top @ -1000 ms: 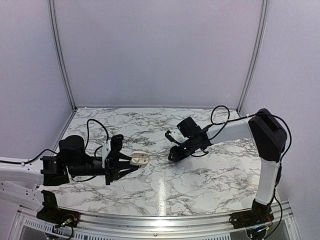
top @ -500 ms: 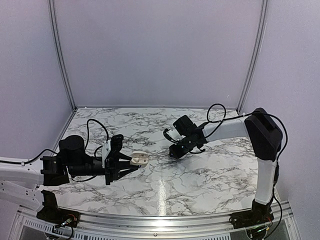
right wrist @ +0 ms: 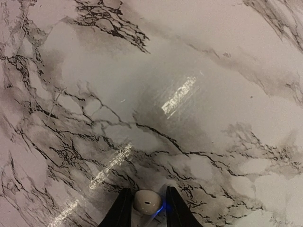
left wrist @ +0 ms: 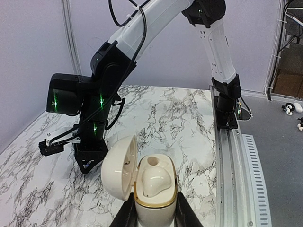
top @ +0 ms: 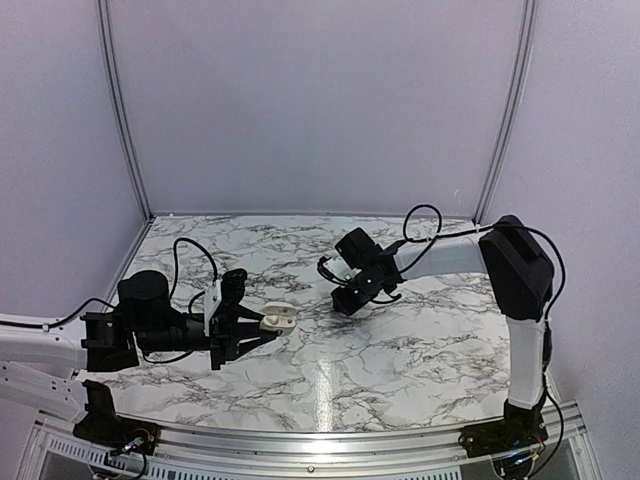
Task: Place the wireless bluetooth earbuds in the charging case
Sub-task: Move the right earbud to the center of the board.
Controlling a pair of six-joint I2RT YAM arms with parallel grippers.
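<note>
The marbled bench (top: 420, 350) lies between pale walls. Near, at 9 o'clock of its middle, the left end effector (top: 262, 325) is clamped narrow on the charging case (left wrist: 154, 187), whose lid stands open. Farther, at 2 o'clock of the case, the right end effector (top: 345, 300) pinches an earbud (right wrist: 146, 200). In my judgement, it should line up over a socket, stem down, and descend slowly.

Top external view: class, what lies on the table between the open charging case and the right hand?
Nothing: only bare marble table separates the charging case from the right hand. The top external view shows this.
</note>
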